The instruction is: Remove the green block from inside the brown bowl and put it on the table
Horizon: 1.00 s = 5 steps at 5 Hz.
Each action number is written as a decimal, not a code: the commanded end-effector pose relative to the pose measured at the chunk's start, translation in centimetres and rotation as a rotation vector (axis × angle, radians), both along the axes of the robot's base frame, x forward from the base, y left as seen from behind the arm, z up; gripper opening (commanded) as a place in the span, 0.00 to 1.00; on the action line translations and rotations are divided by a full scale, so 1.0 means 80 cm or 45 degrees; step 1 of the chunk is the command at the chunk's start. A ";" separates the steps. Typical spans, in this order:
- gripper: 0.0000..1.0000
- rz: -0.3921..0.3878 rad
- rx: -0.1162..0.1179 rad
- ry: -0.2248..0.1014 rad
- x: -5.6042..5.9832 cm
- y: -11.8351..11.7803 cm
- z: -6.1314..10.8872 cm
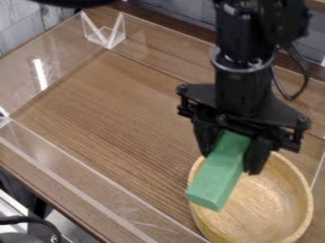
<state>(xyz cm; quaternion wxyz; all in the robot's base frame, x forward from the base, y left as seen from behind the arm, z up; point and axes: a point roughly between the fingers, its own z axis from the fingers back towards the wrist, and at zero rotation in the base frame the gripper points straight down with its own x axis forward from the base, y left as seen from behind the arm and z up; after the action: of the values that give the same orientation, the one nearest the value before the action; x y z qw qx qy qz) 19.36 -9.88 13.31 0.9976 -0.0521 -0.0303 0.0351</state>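
My black gripper [238, 152] points straight down over the left part of the brown bowl [273, 220] at the lower right, shut on the upper end of the green block [218, 175]. The bright green bar hangs tilted from the fingers. Its lower end reaches out past the bowl's left rim, and I cannot tell whether it touches the rim. The bowl is shallow, of light tan wood, and stands on the table [114, 104], a brown wood-grain top.
Low clear acrylic walls [57, 66] edge the table at the left and back. A small clear stand [103, 31] sits at the back left corner. Bare tabletop stretches left of the bowl.
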 end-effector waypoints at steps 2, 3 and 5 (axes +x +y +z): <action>0.00 0.038 -0.019 -0.115 0.032 0.030 0.039; 0.00 0.090 -0.009 -0.148 0.052 0.055 0.059; 0.00 0.069 -0.006 -0.182 0.059 0.071 0.059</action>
<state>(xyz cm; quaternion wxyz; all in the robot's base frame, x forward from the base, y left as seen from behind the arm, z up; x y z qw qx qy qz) 23.86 -4.10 17.06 0.9934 -0.0522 -0.0809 0.0617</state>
